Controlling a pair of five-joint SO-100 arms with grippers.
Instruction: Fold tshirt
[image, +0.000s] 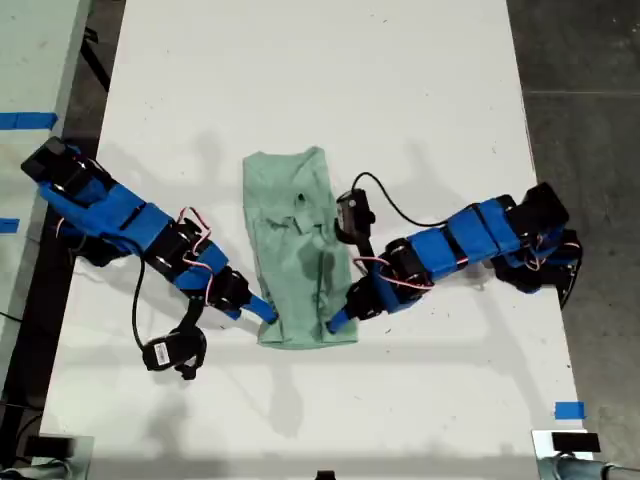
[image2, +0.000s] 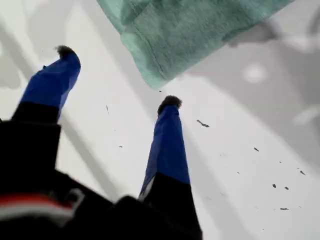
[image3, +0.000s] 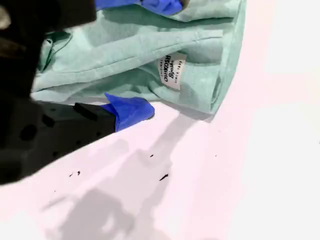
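The pale mint-green tshirt (image: 298, 250) lies folded into a long strip at the middle of the white table (image: 300, 80). Two blue arms reach its near end, one from the exterior view's left (image: 262, 310) and one from the exterior view's right (image: 338, 320); the wrist views do not show which is which. My first gripper (image2: 117, 76) is open and holds nothing, and a corner of the tshirt (image2: 175, 35) lies just past its fingertips (image2: 169, 107). My second gripper (image3: 157, 57) is open astride the tshirt's (image3: 125, 55) edge. One finger (image3: 131, 111) lies beside the cloth and the other over it. A white neck label (image3: 171, 70) shows.
Small dark specks (image3: 162, 177) dot the table. Blue tape (image: 568, 410) marks the table near its front edge at the exterior view's right. Cables (image: 400, 212) loop from both arms, and a black camera unit (image: 170, 352) hangs by the arm at the exterior view's left.
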